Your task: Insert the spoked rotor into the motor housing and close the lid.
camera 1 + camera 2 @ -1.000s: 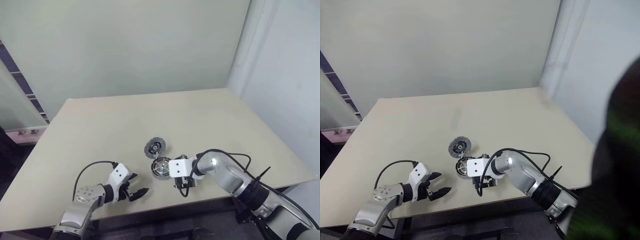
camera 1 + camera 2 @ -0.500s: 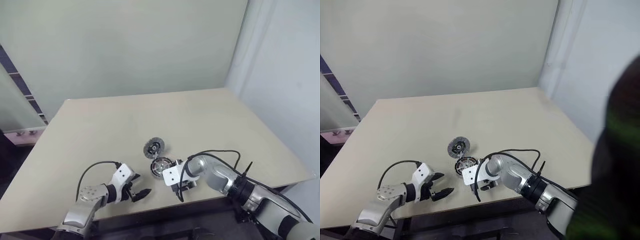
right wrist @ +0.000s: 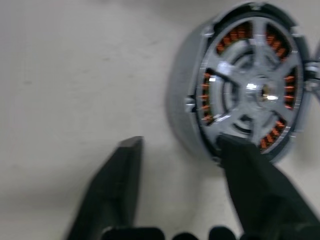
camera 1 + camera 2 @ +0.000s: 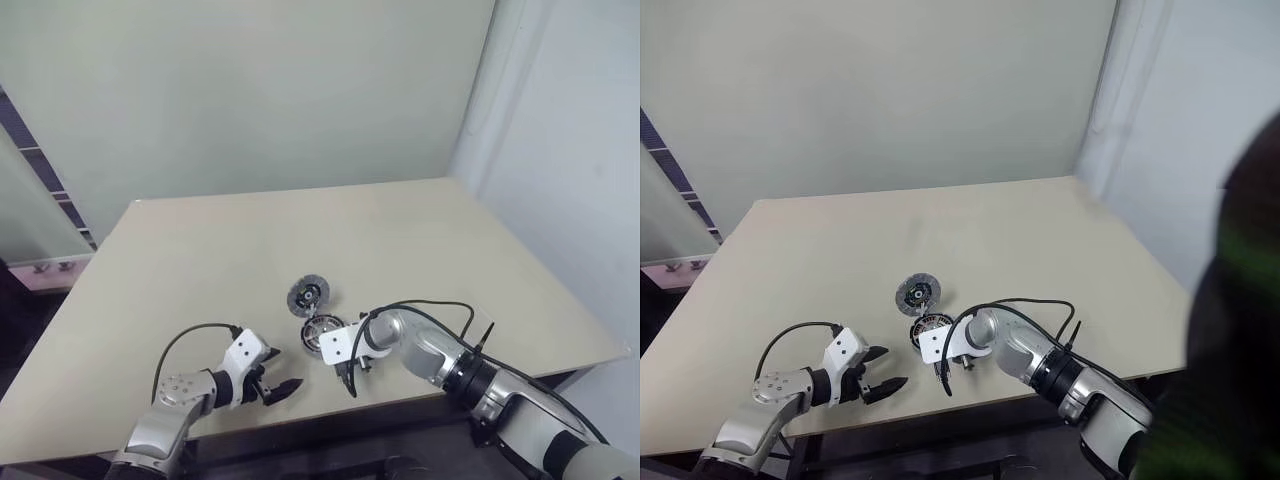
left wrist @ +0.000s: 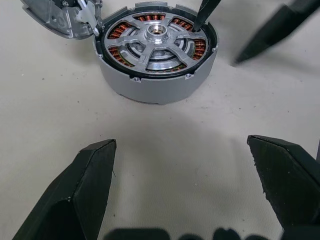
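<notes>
A: Found the spoked rotor (image 5: 157, 39)?

B: Yes. Seated flat inside the motor housing (image 5: 150, 85), hub upward, ringed by the copper-orange windings.

A: And placed how against the left gripper (image 5: 178, 142)?

B: Out ahead of its jaws, past both fingertips and not between them. Spread wide there, over bare table (image 4: 200, 260), holding nothing.

A: Touching the housing at all?

B: No. Apart from it, with open tabletop between fingertips and housing wall.

A: Checked the right gripper (image 3: 178, 145)?

B: Parted as well, though less widely. Straddling the housing's wall: one fingertip down at the rim, right at the edge of the windings and the rotor's pale ring, and the other fingertip outside, low by the tabletop and clear of the wall. Not clamped on anything, to judge by the gap on the outer side.

A: So wall between the jaws, rotor just inside the inner finger?

B: Exactly that. Only the near rim bracketed, with the hub and most of the spokes beyond the jaws.

A: Spotted the lid (image 4: 308, 294)?

B: Swung open but still hinged to the housing, on the far side from both pairs of jaws. Dark ribbed rim, light hub at the centre.
</notes>
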Controlling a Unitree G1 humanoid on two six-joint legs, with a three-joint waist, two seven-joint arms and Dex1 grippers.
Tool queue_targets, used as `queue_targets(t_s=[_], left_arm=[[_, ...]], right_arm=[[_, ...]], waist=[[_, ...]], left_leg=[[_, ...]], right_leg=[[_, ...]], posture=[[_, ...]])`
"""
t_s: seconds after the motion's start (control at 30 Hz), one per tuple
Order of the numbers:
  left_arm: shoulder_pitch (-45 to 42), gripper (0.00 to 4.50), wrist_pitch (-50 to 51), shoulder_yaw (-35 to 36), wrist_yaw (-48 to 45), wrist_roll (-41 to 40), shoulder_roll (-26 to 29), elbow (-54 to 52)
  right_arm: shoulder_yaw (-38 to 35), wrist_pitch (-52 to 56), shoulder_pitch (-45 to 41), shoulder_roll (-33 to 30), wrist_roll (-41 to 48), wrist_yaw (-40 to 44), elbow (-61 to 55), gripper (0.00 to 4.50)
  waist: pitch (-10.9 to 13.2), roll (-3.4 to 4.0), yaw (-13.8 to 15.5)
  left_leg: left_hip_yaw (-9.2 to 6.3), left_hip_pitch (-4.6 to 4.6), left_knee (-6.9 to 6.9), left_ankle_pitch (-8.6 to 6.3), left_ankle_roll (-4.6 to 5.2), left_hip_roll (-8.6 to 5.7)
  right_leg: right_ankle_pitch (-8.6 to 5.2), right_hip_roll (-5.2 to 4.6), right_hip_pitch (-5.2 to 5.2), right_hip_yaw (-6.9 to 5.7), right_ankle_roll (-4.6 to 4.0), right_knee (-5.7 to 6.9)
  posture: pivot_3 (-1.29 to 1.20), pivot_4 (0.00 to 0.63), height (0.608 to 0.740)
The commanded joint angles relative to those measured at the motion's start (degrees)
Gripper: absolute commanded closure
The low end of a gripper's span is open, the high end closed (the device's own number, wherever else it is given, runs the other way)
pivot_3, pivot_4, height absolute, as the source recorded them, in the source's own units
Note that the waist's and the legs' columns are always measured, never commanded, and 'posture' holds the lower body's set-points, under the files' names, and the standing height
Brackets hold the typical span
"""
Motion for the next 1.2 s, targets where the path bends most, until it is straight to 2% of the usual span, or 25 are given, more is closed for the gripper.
queue_targets(t_s=[0.03,0.13,0.17,0.37,0.7,0.87,0.97,1.2], left_arm=[[-0.44,0.00,-1.14,0.52,0.30,0.10,0.26,-2.33],[-0.40,0.00,-1.10,0.59,0.44,0.08,0.22,-2.32],[-0.39,0.00,-1.07,0.60,0.51,0.07,0.21,-2.34],[-0.55,0.00,-0.88,0.41,0.96,0.09,-0.10,-2.13],[-0.61,0.00,-1.47,0.05,1.03,0.29,-1.01,-0.59],[-1.02,0.00,-1.68,-0.20,0.83,0.39,-1.21,0.12],[-1.50,0.00,-1.85,-0.37,0.74,0.41,-1.43,0.48],[-1.89,0.00,-2.08,-0.49,0.69,0.52,-1.72,0.69]], right_arm=[[-1.23,-0.28,-0.26,1.10,-0.42,-0.87,0.81,3.39],[-2.42,0.51,0.15,1.95,-0.19,-1.37,1.14,4.24],[-2.86,0.85,0.28,2.21,-0.03,-1.54,1.18,4.36],[-5.54,5.39,1.53,3.69,2.03,-0.98,-0.29,4.41],[-11.42,34.84,5.58,7.70,7.19,2.08,-15.03,4.41],[-13.05,44.58,5.75,9.13,11.88,1.68,-17.84,4.41],[-14.17,48.47,5.76,10.85,14.86,0.14,-18.05,4.41],[-17.02,49.69,5.23,14.41,20.22,-6.03,-14.00,4.41]], waist=[[0.00,0.00,0.00],[-0.02,-0.02,-0.08],[-0.02,-0.02,-0.05],[-0.01,0.00,-0.04],[-0.01,-0.01,0.29],[-0.01,-0.01,0.70],[-0.01,-0.01,0.81],[-0.01,-0.01,0.83]], left_leg=[[0.00,-0.01,-0.01,0.00,0.00,0.00],[0.00,0.01,-0.07,0.00,0.00,0.00],[-0.01,0.01,-0.07,0.00,0.00,0.00],[-0.04,-0.02,0.05,0.01,0.00,0.00],[-0.09,-0.27,-0.10,-0.02,-0.02,-0.04],[-0.08,-0.34,-0.14,-0.03,-0.03,-0.04],[-0.07,-0.33,-0.14,-0.03,-0.03,-0.03],[-0.05,-0.34,-0.14,-0.03,-0.03,-0.03]], right_leg=[[0.00,0.00,-0.01,0.00,0.00,0.00],[0.00,0.00,-0.03,0.00,0.00,0.01],[0.00,0.00,-0.04,-0.01,0.00,0.05],[0.00,0.00,-0.02,-0.03,0.00,0.07],[0.01,0.00,-0.23,-0.03,0.01,0.06],[0.01,-0.01,-0.35,-0.04,0.01,0.08],[0.00,-0.01,-0.35,-0.05,0.00,0.08],[0.00,-0.01,-0.38,-0.05,0.00,0.08]], posture=[[0.00,0.000,0.740],[0.00,0.000,0.740],[0.00,0.000,0.740],[0.00,0.000,0.740],[0.00,0.000,0.740],[0.00,0.000,0.740],[0.00,0.000,0.740],[0.00,0.000,0.740]])
